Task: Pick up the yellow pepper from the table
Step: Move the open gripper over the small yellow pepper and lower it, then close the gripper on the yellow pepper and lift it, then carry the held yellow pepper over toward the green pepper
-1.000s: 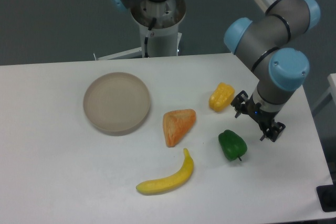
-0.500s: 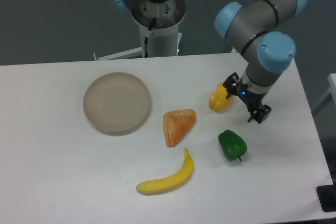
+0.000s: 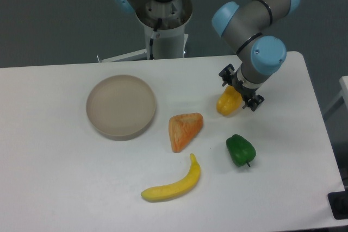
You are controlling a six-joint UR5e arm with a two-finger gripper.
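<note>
Gripper (image 3: 240, 89) directly above the yellow pepper (image 3: 228, 103), its 2 fingers spread apart — still well above the pepper, not clamped. The pepper lies on the white table (image 3: 54, 177), right of the orange wedge (image 3: 184, 130) and above the green pepper (image 3: 240, 150) — banana (image 3: 173, 184) nearer the front edge.

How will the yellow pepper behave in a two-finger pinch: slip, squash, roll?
The yellow pepper looks glossy and lumpy, so it may slip or twist between the fingers. It looks like a hard toy, so probably stiff and light. The gripper sits over it with jaws spread; if nudged, the rounded shape could roll.
</note>
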